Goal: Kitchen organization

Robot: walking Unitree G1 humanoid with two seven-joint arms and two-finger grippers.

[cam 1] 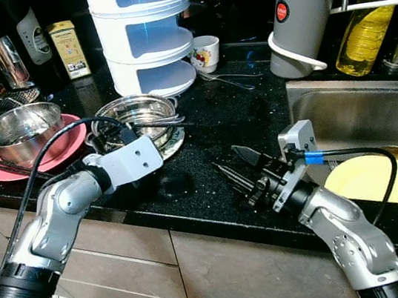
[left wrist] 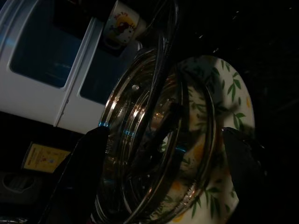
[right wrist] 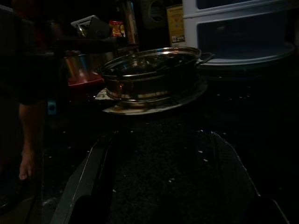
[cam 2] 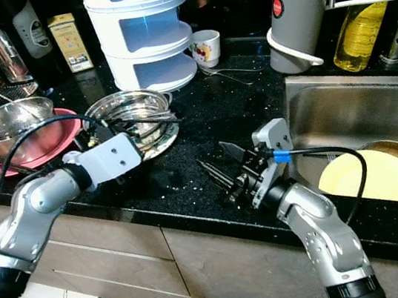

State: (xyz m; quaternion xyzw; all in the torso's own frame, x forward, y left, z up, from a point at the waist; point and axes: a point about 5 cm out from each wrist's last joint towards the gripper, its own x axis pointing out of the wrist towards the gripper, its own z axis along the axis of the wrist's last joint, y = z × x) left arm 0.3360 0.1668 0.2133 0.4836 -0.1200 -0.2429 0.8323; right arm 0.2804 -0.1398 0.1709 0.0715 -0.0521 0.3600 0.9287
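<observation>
A shallow steel pan (cam 1: 137, 112) sits on a leaf-patterned plate (cam 1: 174, 144) in the middle of the black counter. My left gripper (cam 1: 111, 138) is at the pan's near-left rim, open. In the left wrist view its two fingers (left wrist: 88, 163) stand on either side of the pan (left wrist: 154, 140). My right gripper (cam 1: 236, 166) hovers open low over bare counter to the right of the pan, holding nothing. In the right wrist view the pan (right wrist: 149, 74) lies ahead of the gripper.
A steel bowl (cam 1: 22, 130) rests on a pink plate (cam 1: 72, 149) at the left, with chopsticks beside it. Behind are white stacked containers (cam 1: 143, 37), a cup (cam 1: 206, 53), a grey jug (cam 1: 303, 17) and an oil bottle (cam 1: 367, 19). The sink (cam 1: 343, 112) holds a yellow plate (cam 1: 368, 180).
</observation>
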